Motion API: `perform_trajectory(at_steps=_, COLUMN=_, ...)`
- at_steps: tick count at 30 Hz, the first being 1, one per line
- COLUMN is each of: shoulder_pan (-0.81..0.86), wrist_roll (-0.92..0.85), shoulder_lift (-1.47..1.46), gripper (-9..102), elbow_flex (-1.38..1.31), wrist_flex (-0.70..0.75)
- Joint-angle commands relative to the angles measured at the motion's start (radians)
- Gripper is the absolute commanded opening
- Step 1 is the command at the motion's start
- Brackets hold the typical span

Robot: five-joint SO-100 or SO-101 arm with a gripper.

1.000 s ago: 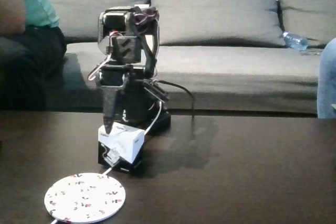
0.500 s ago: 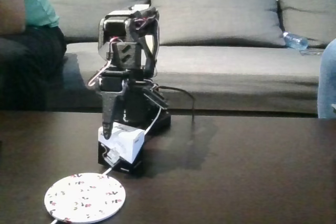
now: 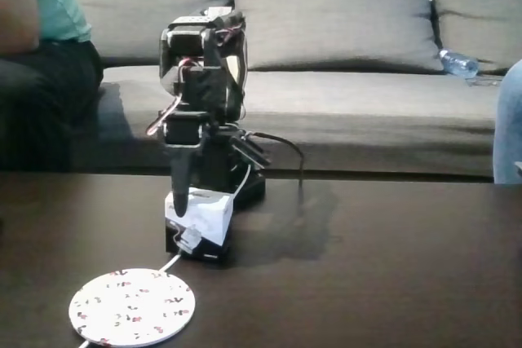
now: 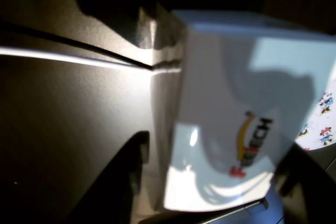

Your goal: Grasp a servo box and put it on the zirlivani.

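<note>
The servo box (image 3: 204, 216), white on top and black below, sits on the dark table (image 3: 383, 266) in front of the arm's base (image 3: 245, 185). My gripper (image 3: 188, 208) points straight down and is closing around the box, with one dark finger (image 3: 179, 189) running down its left face. In the wrist view the white box (image 4: 231, 124) with its printed logo lies between two dark fingers (image 4: 118, 184) of my gripper (image 4: 210, 192). The zirlivani (image 3: 132, 307), a flat speckled white disc, lies near the table's front left, apart from the box; its edge (image 4: 321, 124) appears at the right of the wrist view.
A white cable (image 3: 173, 262) runs from under the box toward the disc. Behind the table stands a grey sofa (image 3: 351, 55) with a water bottle (image 3: 458, 63) on it. A person (image 3: 41, 38) sits at the left, and a blue-clad limb (image 3: 507, 124) shows at the right edge.
The gripper and the box have shifted a little to the right together, and the box has turned slightly. The disc has not moved.
</note>
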Motion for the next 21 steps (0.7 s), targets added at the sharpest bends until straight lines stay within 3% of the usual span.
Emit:
perform_trajectory(at_steps=1, shoulder_pan=0.011, wrist_roll=0.008, shoulder_lift=0.006, gripper=24, elbow_flex=-0.020, wrist_flex=-0.003)
perform_trajectory(at_steps=5, shoulder_pan=0.006, wrist_roll=-0.003, shoulder_lift=0.005, gripper=14, elbow_flex=-0.057, wrist_flex=0.009)
perform_trajectory(at_steps=12, shoulder_pan=0.012, wrist_roll=-0.003, shoulder_lift=0.005, gripper=13, elbow_flex=-0.109, wrist_flex=0.021)
perform_trajectory(at_steps=21, shoulder_pan=0.011, wrist_roll=0.005, shoulder_lift=0.006, gripper=13, elbow_flex=-0.382, wrist_flex=0.250)
